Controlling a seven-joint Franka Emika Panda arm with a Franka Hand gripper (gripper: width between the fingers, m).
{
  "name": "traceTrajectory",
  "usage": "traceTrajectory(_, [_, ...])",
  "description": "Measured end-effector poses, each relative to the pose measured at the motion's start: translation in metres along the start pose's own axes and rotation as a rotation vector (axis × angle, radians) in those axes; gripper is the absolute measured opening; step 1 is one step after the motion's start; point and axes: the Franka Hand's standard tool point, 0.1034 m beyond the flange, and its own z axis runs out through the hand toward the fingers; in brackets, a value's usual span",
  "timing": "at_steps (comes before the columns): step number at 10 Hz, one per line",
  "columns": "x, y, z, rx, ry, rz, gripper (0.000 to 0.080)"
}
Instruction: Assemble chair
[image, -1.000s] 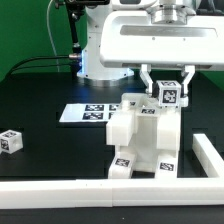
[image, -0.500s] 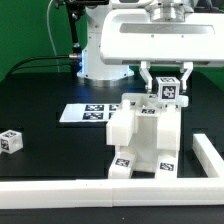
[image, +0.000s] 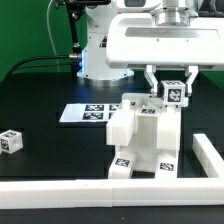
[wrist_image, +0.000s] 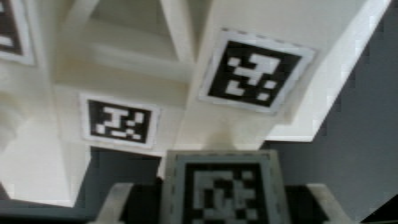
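Exterior view shows the half-built chair (image: 145, 140) standing on the black table (image: 40, 100), near the front border rail (image: 90, 188) and close to the marker board (image: 92, 113). It is glossy, hard white plastic: stiff, probably light for its bulk, and slick. A sideways push could make it skid on the table. Its flat parallel sides look like the sensible places to pinch. Its rear and underside are hidden, and I cannot tell which joints are fully seated.

Over its upper corner on the exterior view's right, the jaws are clenched on a small tagged block (image: 173, 93), gripping two opposite flat faces. The block looks rigid and light, but smooth enough to twist in the grip if it meets the chair off-line. Whether it touches the chair cannot be told. In the wrist view the block (wrist_image: 222, 185) is blurred and cut off at the picture's edge, with the chair (wrist_image: 151, 55) beyond it.

A loose cube (image: 10, 141) lies well apart, at the edge of the exterior view's left.
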Motion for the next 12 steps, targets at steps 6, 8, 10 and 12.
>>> traceTrajectory(6, [-0.0018, 0.0024, 0.0085, -0.011, -0.001, -0.005, 0.0281])
traceTrajectory(8, [-0.0017, 0.0025, 0.0085, -0.012, 0.000, 0.001, 0.0281])
traceTrajectory(10, [-0.0018, 0.0025, 0.0086, -0.012, 0.000, 0.001, 0.0281])
traceTrajectory(12, [-0.0020, 0.0026, 0.0087, -0.012, -0.001, 0.001, 0.0472])
